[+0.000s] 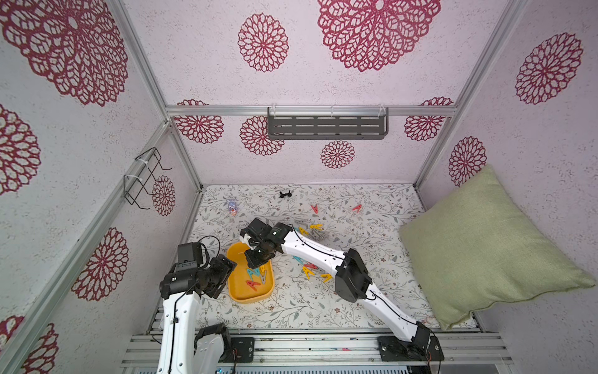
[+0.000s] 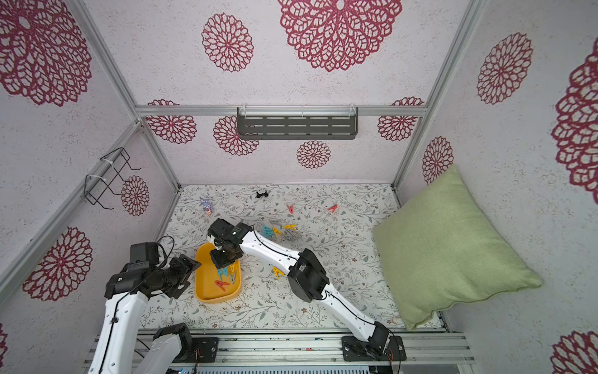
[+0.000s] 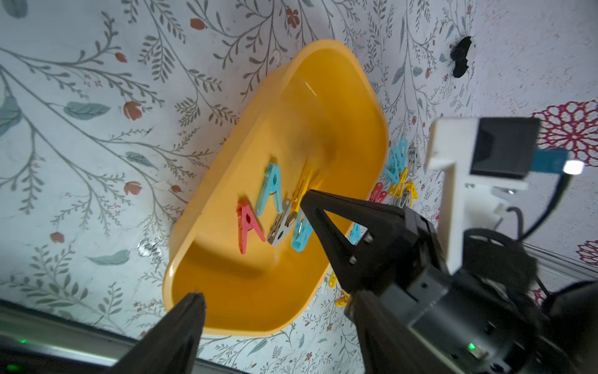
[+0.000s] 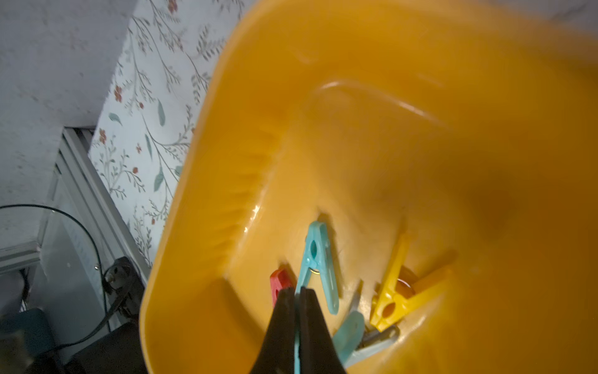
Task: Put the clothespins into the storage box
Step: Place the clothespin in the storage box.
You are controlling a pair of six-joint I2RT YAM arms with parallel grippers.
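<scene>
Five pins at the box so far. Four loose on its floor, bunched near the middle: red pin, loose teal pin, grey pin, yellow pin. Fifth, the held teal pin, apparently pinched in the right gripper, pressed together low over that floor. Only a teal sliver visible between its fingers, so not certain. Judged mid-drop, release not yet made.

Box flat on the cloth, towards the front left. Left gripper spread and empty of pins, just beside the box's left wall; touching it or not, cannot tell.

More left than done, by this count. Near the elbow of the right arm, a small cluster of teal, red and yellow. Beyond the forearm, a second cluster of teal, yellow and grey. Farther back, two red strays, well apart from the box. About ten outside in all, possibly more hidden under the arm.

Black clip and bunny at the back, no part of the job.
</scene>
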